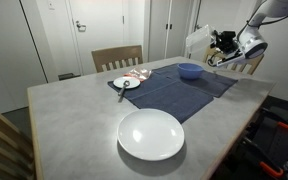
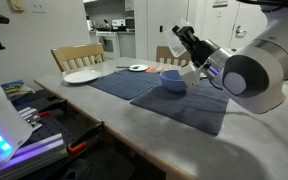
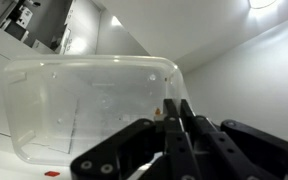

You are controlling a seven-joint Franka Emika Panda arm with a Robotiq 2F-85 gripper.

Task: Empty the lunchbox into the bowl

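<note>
Small white round plate (image 1: 126,83) is sitting at 9 o'clock of the dark blue cloth mat (image 1: 179,92) on the grey worktop (image 1: 64,120). What looks like a metal spoon is lying on it.

Large white round dish (image 1: 151,134) is resting at the mat's 6 o'clock, well apart from the action.

Small round blue bowl (image 1: 189,70) is standing on the mat's far end.

Clear, translucent plastic rectangular lunchbox (image 1: 198,42) is hanging in the air at roughly 1 o'clock of the bowl, near it but not centred over it.

Black gripper (image 1: 216,47) is carrying it. In the wrist view the fingers (image 3: 187,140) are pinching together on one thin wall of the lunchbox (image 3: 84,100). No contents are showing clearly through the plastic.

Risks, as judged:
- Tipping from this offset, the load is likely spilling past the rim onto the mat, the box being about as wide as the bowl.
- With only a single-wall pinch, the slick plastic may be slipping or swinging during rotation.
- Coming down low risks nudging the light bowl.
</note>
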